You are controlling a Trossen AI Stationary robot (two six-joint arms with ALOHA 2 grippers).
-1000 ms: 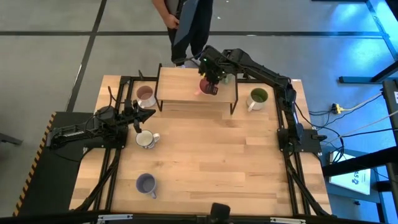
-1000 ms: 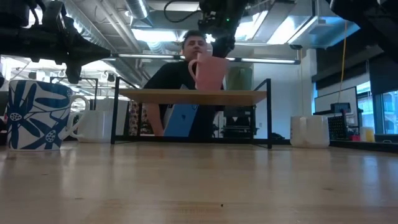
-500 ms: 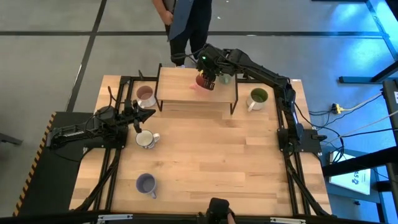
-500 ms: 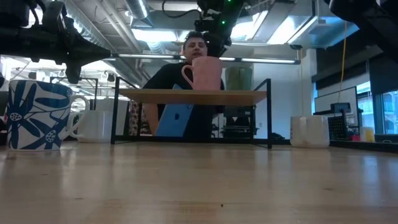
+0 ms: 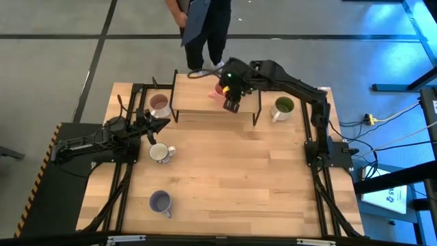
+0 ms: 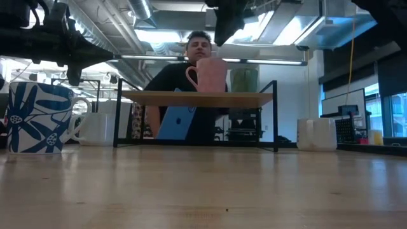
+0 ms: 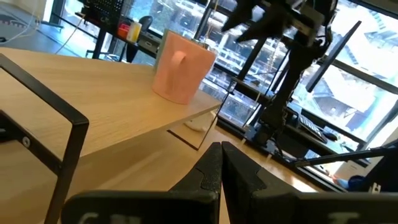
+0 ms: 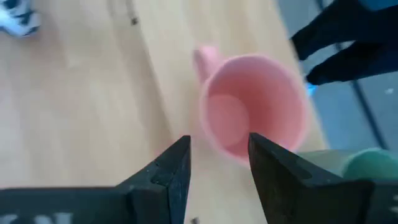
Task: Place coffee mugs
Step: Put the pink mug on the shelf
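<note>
High view: coral pink mug (image 5: 220, 89) stands upright on the shelf (image 5: 198, 96), green mug (image 6: 244, 80) beside it. Right gripper (image 5: 231, 102) hovers above, fingers apart, empty. Left gripper (image 5: 156, 124) waits pinched closed; four mugs remain on the table (image 5: 225, 178).

A robotics lab or workshop: a wooden desk (image 5: 225, 171) in a black metal frame stands on bare concrete floor (image 5: 54, 55) (cables trail at one side), beneath exposed ceiling pipes (image 6: 137, 16), with equipment racks and large windows (image 7: 379, 93) beyond.
</note>
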